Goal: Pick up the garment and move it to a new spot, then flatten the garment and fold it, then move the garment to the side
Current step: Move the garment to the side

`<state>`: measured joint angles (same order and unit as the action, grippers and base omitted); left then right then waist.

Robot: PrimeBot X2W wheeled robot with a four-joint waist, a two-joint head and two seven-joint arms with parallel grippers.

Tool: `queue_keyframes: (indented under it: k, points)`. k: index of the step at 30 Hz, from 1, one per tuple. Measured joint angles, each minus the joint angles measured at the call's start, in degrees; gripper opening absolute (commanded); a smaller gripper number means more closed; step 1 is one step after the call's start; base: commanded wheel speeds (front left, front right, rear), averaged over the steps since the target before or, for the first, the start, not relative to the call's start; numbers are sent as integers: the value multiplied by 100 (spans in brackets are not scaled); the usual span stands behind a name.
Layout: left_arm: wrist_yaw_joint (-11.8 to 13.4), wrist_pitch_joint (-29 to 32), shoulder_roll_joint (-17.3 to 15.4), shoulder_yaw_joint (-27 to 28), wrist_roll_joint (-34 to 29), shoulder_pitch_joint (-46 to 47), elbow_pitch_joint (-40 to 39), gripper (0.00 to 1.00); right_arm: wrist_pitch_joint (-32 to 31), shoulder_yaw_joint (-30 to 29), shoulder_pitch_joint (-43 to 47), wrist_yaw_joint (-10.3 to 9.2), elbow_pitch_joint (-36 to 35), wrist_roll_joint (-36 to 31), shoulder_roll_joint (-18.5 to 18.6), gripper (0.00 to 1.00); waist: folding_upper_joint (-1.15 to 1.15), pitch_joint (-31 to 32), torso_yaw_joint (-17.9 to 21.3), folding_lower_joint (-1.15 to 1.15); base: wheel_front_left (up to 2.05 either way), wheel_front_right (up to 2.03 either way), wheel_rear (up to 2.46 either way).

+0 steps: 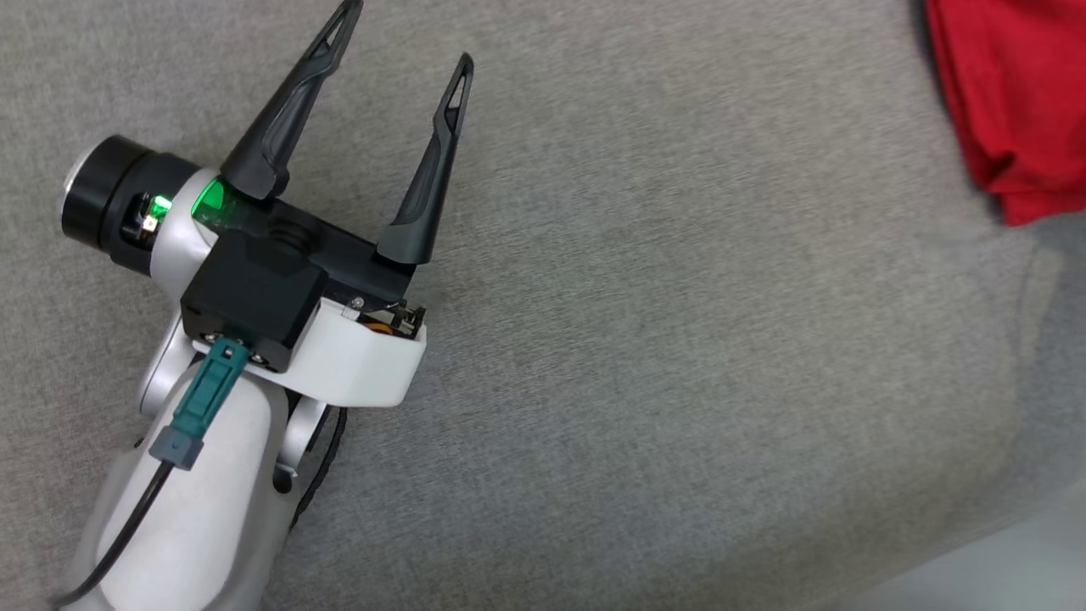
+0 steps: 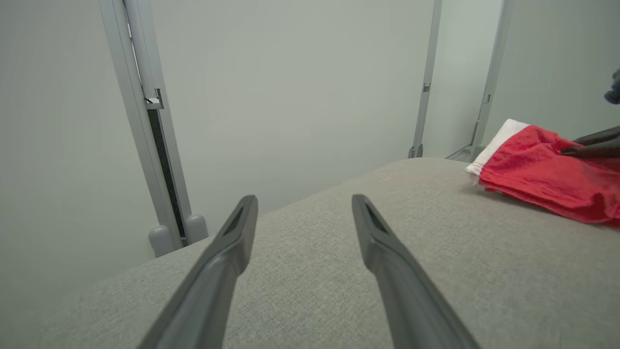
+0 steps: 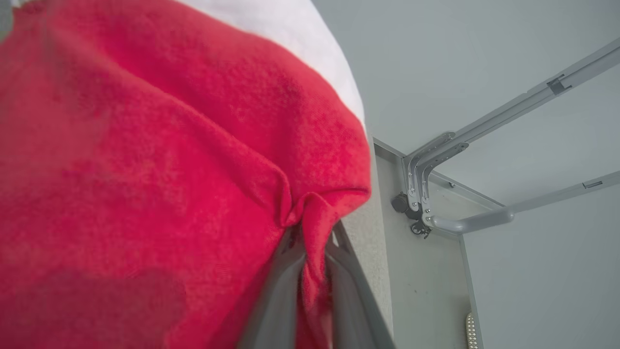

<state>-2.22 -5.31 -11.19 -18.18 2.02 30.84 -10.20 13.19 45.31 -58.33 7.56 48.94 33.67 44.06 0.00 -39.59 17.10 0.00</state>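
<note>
The garment (image 1: pixel 1014 102) is red cloth with a white band, bunched at the top right corner of the head view. In the right wrist view the garment (image 3: pixel 145 169) hangs close, and my right gripper (image 3: pixel 312 232) is shut on a pinched fold of it. From the left wrist view the garment (image 2: pixel 542 174) lies far right on the grey surface, with the right gripper's dark fingers (image 2: pixel 593 145) reaching into it from the right edge. My left gripper (image 1: pixel 399 42) is open over bare grey fabric at the left, well apart from the garment, holding nothing. Its open jaws also frame the left gripper (image 2: pixel 302 201) from the left wrist.
The grey fabric-covered surface (image 1: pixel 679 339) spreads under everything, its edge running off at the lower right (image 1: pixel 976 560). Grey metal frame posts (image 2: pixel 155 145) stand beyond the far edge against a pale wall. A frame corner and pale floor (image 3: pixel 436 203) lie past the surface's side.
</note>
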Motion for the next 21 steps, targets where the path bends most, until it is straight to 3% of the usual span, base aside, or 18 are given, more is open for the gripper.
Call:
queue_keyframes:
  k: [1, 2, 3, 4, 14, 21]
  points:
    - [-1, -3, 0, -4, 1, 41, -5, 100, -1, 2, -98, 0, 52, -8, 24, 0, 0, -79, -43, 0, 0, 0, 0]
    - [-7, -12, 0, -13, 0, 79, -2, 100, -3, 2, -180, 0, 132, -8, 35, 32, 0, -154, -88, 0, 0, 0, 0]
    - [-7, -25, 0, -15, -3, 118, 7, 100, -2, -11, -253, 0, 254, -23, 41, 79, 0, -220, -131, 0, 0, 0, 0]
    - [-7, -32, 1, -21, -9, 148, 18, 100, 1, -59, -316, 0, 372, -31, 40, 100, 0, -277, -173, 0, 0, 0, 0]
    - [57, -248, 1, -29, 68, 67, 367, 100, 147, -824, -54, -1, 1225, 687, -504, 100, 0, -118, -263, 0, 0, 0, 0]
    - [232, -391, -23, 127, 303, -508, 610, 100, 178, -2011, 1035, -1, 261, 651, -956, 100, 0, 518, -99, 0, 0, 0, 0]
